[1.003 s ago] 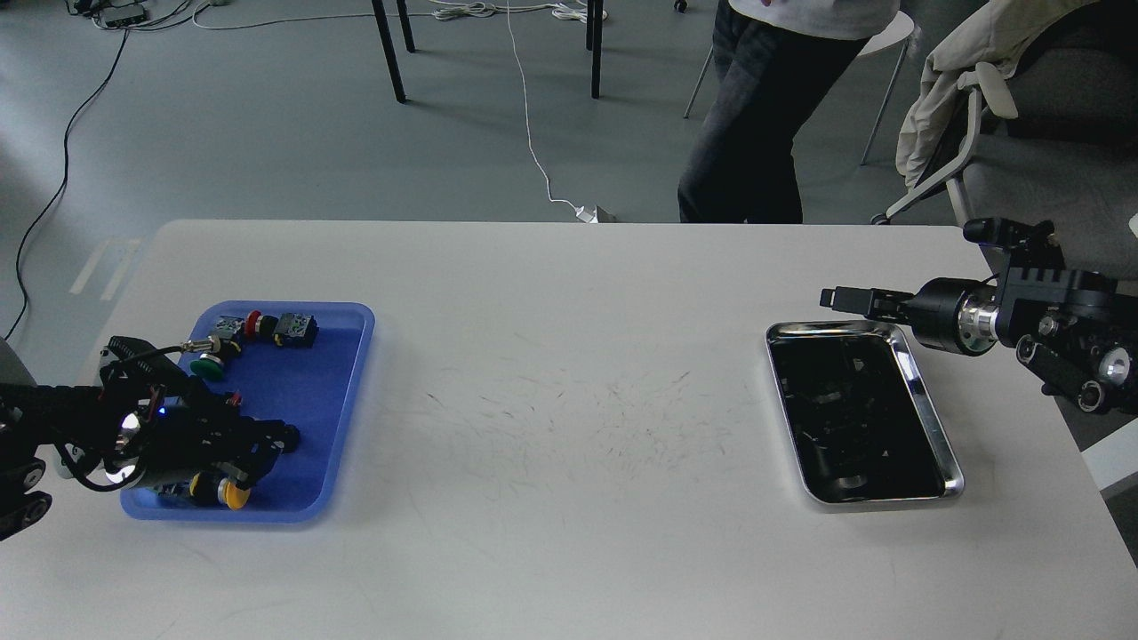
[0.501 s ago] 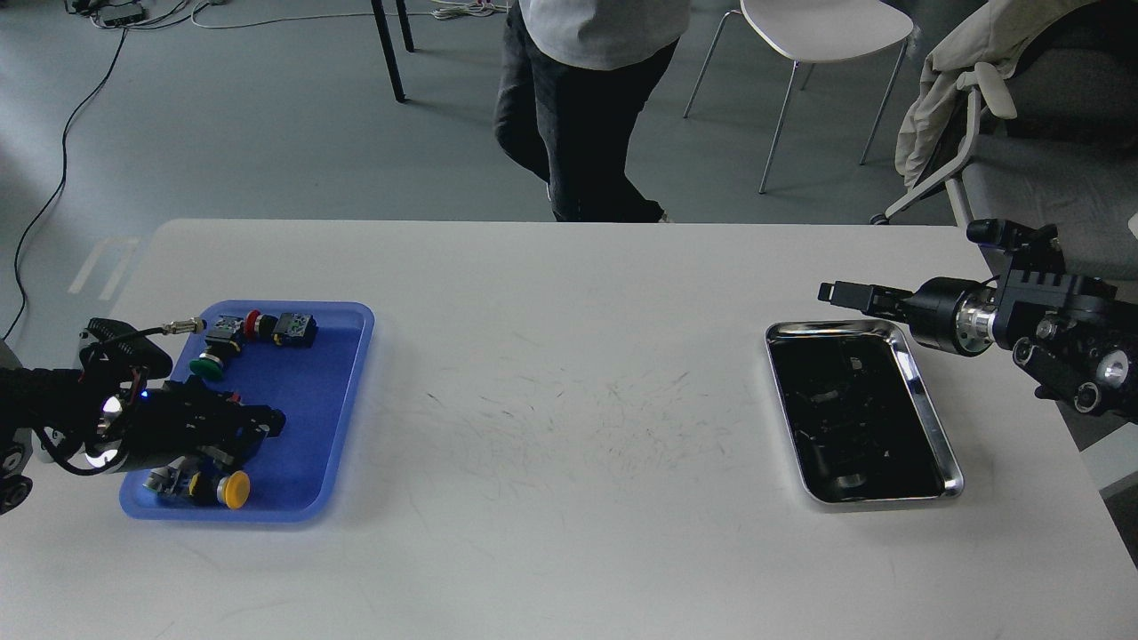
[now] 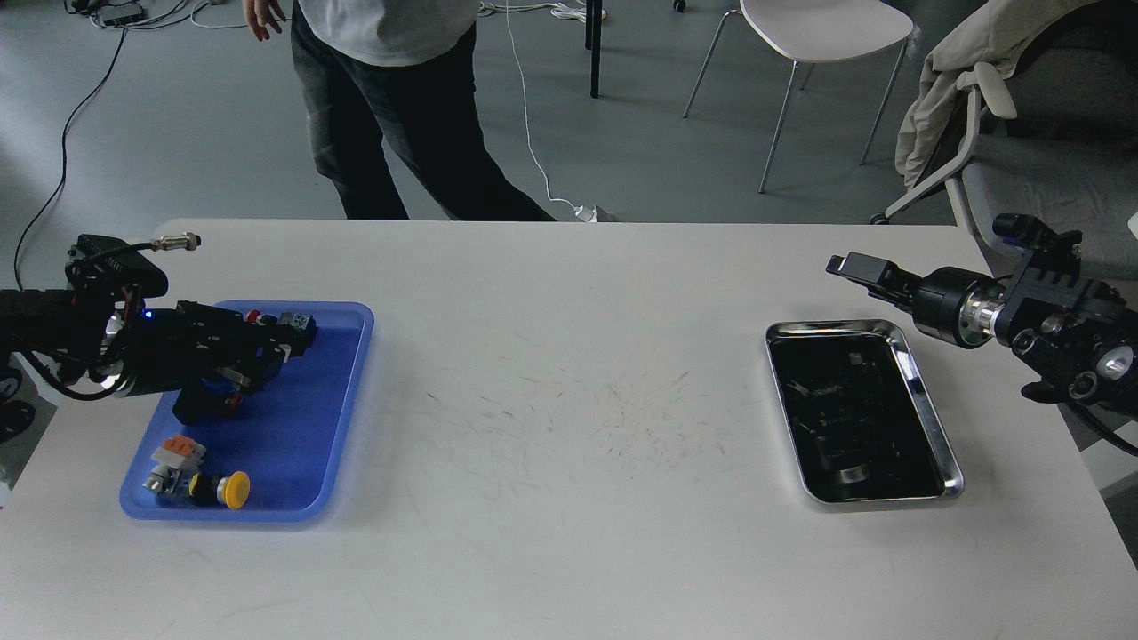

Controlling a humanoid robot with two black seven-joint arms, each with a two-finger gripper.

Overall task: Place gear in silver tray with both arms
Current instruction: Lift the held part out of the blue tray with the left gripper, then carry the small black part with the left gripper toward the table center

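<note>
The silver tray (image 3: 930,411) lies on the right of the white table, its dark bottom showing only reflections. The gear is small button and switch parts in a blue tray (image 3: 302,444) on the left: a yellow button (image 3: 234,488), an orange and grey part (image 3: 174,452) and dark parts (image 3: 298,322) at the back. My left gripper (image 3: 267,345) hovers over the back half of the blue tray; its dark fingers cannot be told apart. My right gripper (image 3: 855,267) is just beyond the silver tray's far edge, pointing left; its fingers cannot be told apart.
A person (image 3: 391,107) walks on the floor just past the table's far edge, left of centre. A white chair (image 3: 822,36) and a grey chair with a jacket (image 3: 987,71) stand behind the right side. Cables lie on the floor.
My left gripper moved from the front of the blue tray toward its back, uncovering the orange part. My right gripper rose slightly. The person walked from right to left.
</note>
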